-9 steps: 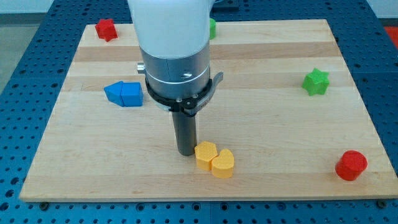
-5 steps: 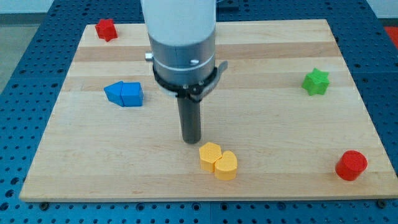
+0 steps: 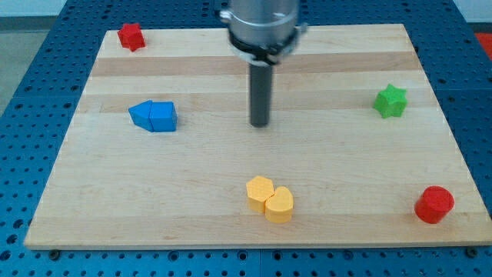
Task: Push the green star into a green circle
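Rod arm stood over a wooden tabletop (image 3: 115,200) of coloured blocks.
My tip (image 3: 260,124) rested mid-board, well left of the green star (image 3: 390,101); the end effector was a plain rod without jaws.

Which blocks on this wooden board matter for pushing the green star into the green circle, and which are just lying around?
Job:
- green star block
- my tip, mid-board, left of the star
- green circle: not visible now

Lying about:
- red star block
- blue blocks
- yellow blocks
- red round block
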Controlling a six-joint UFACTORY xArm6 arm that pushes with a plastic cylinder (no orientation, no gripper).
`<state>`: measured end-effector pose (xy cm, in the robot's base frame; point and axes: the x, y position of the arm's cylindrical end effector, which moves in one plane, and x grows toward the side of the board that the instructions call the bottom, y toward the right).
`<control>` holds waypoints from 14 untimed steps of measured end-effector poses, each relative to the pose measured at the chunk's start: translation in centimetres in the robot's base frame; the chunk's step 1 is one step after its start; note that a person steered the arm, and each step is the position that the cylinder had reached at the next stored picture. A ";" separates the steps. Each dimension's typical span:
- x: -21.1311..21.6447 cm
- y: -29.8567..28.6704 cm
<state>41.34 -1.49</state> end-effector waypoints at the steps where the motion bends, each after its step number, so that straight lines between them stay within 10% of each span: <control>1: -6.0 -4.6; 3: -18.7 -8.6; 5: -22.1 -5.0; 14: -12.9 10.9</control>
<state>28.42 9.40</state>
